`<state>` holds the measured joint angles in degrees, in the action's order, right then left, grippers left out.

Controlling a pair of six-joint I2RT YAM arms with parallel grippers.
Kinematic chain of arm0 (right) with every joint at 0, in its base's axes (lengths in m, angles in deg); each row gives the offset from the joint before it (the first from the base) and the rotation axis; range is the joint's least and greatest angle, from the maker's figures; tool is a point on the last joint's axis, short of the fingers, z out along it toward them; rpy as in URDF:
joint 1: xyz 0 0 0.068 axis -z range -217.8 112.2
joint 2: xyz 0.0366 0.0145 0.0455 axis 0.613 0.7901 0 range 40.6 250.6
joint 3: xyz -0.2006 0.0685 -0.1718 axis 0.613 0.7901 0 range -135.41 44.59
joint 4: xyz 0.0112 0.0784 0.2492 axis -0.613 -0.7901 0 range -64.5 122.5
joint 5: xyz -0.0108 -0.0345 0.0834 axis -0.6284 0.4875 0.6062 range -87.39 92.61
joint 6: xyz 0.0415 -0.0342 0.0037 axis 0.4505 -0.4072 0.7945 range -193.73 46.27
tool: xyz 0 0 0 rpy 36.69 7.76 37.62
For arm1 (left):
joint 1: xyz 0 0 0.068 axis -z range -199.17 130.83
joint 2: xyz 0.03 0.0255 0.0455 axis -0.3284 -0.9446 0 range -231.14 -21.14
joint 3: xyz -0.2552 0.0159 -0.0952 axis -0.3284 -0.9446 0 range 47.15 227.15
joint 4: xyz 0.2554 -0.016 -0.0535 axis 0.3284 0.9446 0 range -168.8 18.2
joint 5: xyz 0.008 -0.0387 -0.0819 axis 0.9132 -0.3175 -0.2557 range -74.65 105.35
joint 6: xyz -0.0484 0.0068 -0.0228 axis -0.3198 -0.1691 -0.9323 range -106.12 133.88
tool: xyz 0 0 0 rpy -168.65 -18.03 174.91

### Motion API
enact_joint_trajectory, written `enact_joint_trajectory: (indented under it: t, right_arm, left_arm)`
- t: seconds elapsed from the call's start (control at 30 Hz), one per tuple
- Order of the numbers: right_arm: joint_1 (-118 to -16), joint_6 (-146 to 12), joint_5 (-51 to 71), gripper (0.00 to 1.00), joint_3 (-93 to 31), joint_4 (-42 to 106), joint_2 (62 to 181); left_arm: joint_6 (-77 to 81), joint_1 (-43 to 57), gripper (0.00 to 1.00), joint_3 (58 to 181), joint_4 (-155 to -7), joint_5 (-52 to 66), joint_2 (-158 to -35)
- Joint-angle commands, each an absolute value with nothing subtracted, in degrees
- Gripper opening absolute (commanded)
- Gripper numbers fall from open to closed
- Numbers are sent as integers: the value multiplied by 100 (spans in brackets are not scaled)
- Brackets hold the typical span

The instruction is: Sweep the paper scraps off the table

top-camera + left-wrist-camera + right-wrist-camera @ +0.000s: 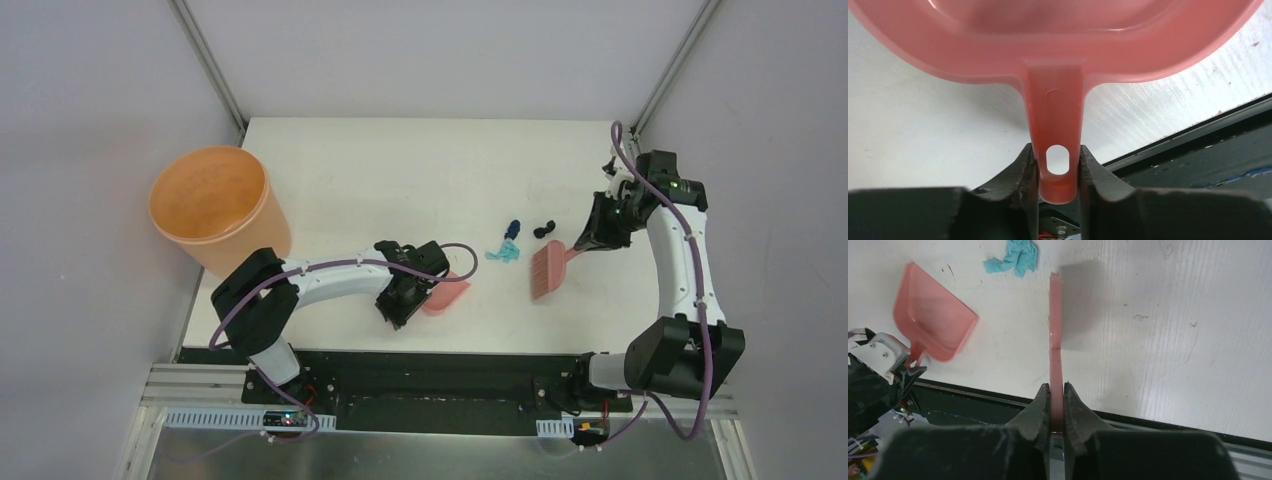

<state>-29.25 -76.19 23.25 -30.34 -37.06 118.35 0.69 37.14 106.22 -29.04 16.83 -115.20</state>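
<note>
Three paper scraps lie mid-table: a teal one [503, 253] [1015, 257], a dark blue one [513, 230] and a black one [545, 230]. My right gripper [592, 236] [1056, 390] is shut on the thin handle of a pink hand brush [548, 270] [1055, 330], whose bristles hang above the table [380, 170] just right of the scraps. My left gripper [405, 297] [1057, 155] is shut on the handle of a pink dustpan [446, 294] [1048, 45] [930, 322]. The dustpan lies near the front edge, left of the scraps.
A big orange bucket [210, 205] stands on the table at its left edge. The table's black front edge [400, 360] runs close to my left gripper. Metal frame posts [210, 65] rise at the back corners.
</note>
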Motion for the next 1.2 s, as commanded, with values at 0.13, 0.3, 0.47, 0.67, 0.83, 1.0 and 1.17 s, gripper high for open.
enact_joint_trajectory:
  t: [0.13, 0.3, 0.47, 0.67, 0.83, 1.0, 1.17]
  right_arm:
    - [-2622, -8387, 1013, 0, -4362, -3942, 11591]
    - [-2550, -9200, -404, 0, -4689, -3197, 11919]
    - [-2544, -9741, -1295, 0, -4690, -2170, 12521]
    - [-2617, -9952, -1669, 0, -4988, -1642, 13368]
    - [-2925, -9996, -1661, 0, -5137, -1699, 13864]
    - [-3563, -9737, -1132, 0, -4918, -2047, 13973]
    - [-4567, -9299, -486, 0, -4725, -2514, 13991]
  left_arm:
    - [88, 3789, 2, 11077, -2611, 1999, -11149]
    - [256, 3799, 1, 11649, -1916, 2047, -11226]
    - [465, 3797, 0, 12271, -1251, 2079, -11646]
    - [729, 3795, 0, 12606, -1072, 1876, -11964]
    - [967, 3796, 0, 12659, -1164, 1728, -12277]
    - [1065, 3798, 0, 12751, -1272, 1638, -12672]
    - [1138, 3794, 0, 12957, -1286, 1544, -12985]
